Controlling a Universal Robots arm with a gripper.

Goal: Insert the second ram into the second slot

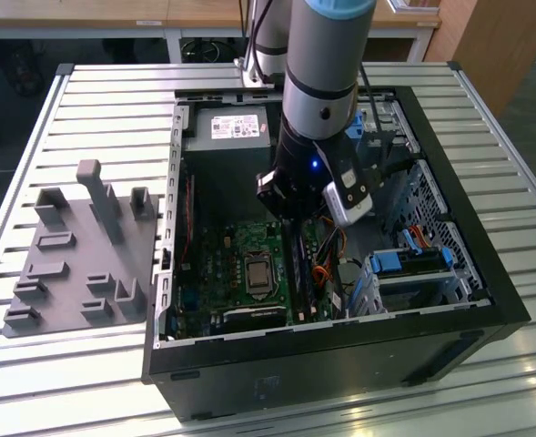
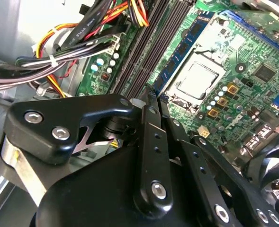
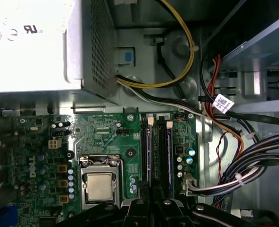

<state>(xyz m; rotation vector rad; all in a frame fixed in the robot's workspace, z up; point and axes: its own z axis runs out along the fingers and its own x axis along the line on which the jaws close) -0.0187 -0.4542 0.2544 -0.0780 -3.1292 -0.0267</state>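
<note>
**Status.** The open computer case (image 1: 486,300) lies on the slatted table (image 1: 85,100). The arm (image 1: 327,82) reaches down into it over the motherboard (image 3: 101,130). The pincer (image 3: 154,204) sits low at the memory slots (image 3: 159,151), beside the processor socket (image 3: 100,185). A blue stick, judged to be the second ram (image 2: 179,59), stands on edge in a slot on the socket side of the bank. Its near end is just beside the pincer tip. Insertion therefore appears far advanced, but full seating cannot be confirmed. The pincer is nearly shut, but whether it has hold of the stick cannot be told.

**View differences.**
- The exterior view shows the whole case and a grey fixture (image 1: 76,246) on the table.
- The first wrist view shows the power supply (image 3: 35,42).
- The second wrist view shows the stick's blue face and the cable bundle (image 2: 82,42).
</note>
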